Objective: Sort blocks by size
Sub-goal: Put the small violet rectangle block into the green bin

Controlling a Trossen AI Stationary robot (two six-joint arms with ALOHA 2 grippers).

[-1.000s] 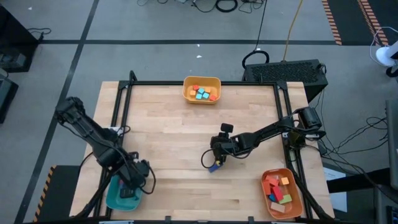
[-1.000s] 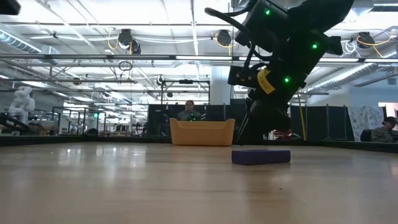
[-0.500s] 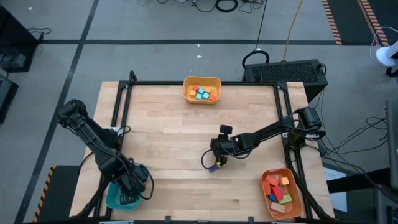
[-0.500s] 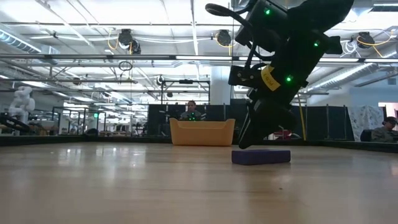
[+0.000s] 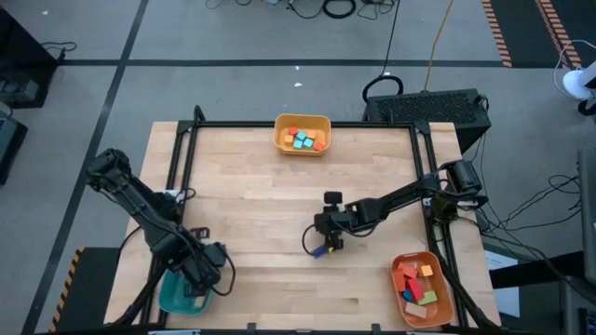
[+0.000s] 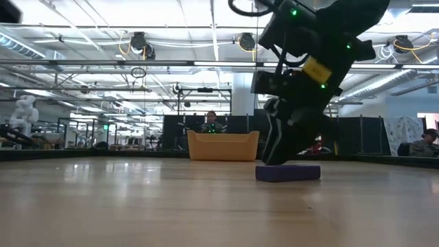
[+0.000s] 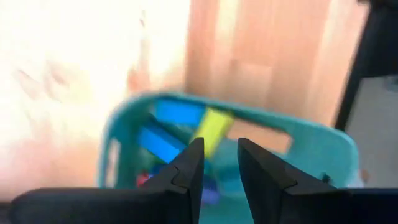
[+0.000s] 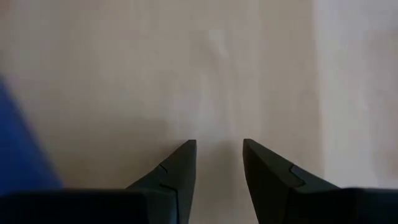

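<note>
A blue block lies flat on the wooden table near its middle. My right gripper stands open just beside it, slanting down. Bare table shows between its fingers, and the block lies off to one side of them. My left gripper hangs open, pointing down over the teal tray at the near left corner. That tray holds blue blocks and a yellow-green one. Nothing is between the left fingers.
A yellow tray with small red, orange and blue blocks stands at the middle of the far edge. An orange tray with red, orange and green blocks stands at the near right corner. A black frame borders the table.
My right gripper has turned about its wrist while staying in place beside the blue block. The block has not moved.
</note>
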